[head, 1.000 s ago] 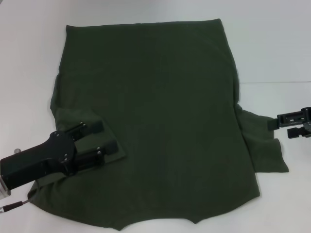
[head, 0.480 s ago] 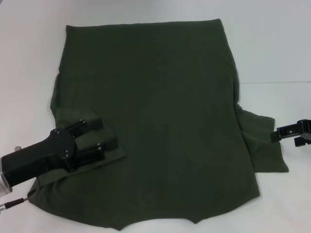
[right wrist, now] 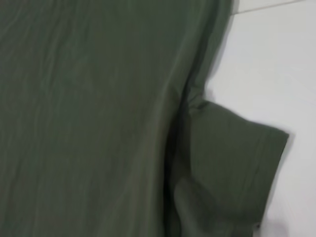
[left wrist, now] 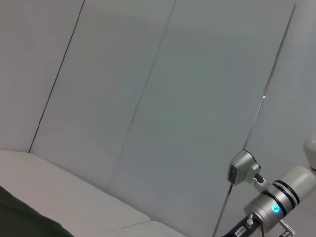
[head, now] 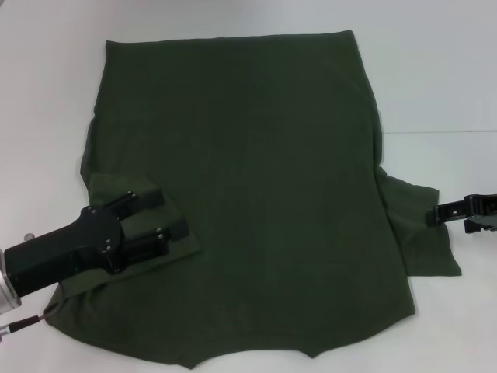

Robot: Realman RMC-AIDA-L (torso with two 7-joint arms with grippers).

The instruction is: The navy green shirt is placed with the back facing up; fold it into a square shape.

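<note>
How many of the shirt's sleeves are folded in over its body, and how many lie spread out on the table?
1 folded, 1 spread. On the navy green shirt, the left sleeve lies folded over the body under the left gripper. The right sleeve lies spread on the white table, by the right gripper.

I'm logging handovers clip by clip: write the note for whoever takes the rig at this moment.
Left gripper: held over the shirt's left sleeve, which is already folded inward onto the body; fingers apart, flat above the cloth, nothing pinched.
Right gripper: at the outer edge of the right sleeve; it is open.
Shirt: spread flat on the white table, collar toward the robot.
Done: left sleeve folded in.
Left: fold the right sleeve in, which still lies spread out sideways, then fold the body up into a square.
</note>
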